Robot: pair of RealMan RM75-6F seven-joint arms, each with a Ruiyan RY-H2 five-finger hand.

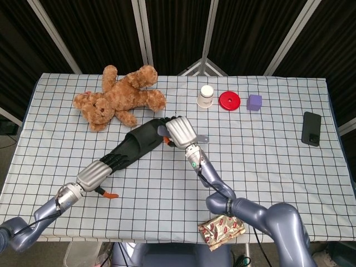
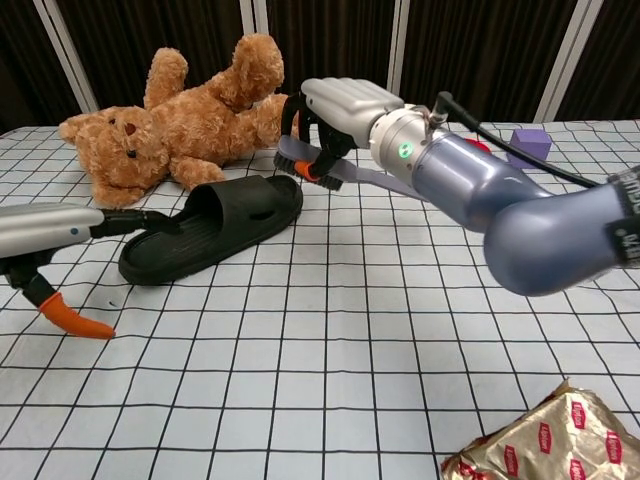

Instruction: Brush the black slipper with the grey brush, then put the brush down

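My right hand (image 2: 345, 105) grips the grey brush (image 2: 312, 165) with fingers wrapped around it, lifted just above the toe end of the black slipper (image 2: 210, 225). My left hand (image 1: 103, 167) is open over the slipper's heel end with dark fingers. The slipper lies on the checked worktop (image 1: 267, 150), just in front of the teddy bear (image 1: 119, 97).
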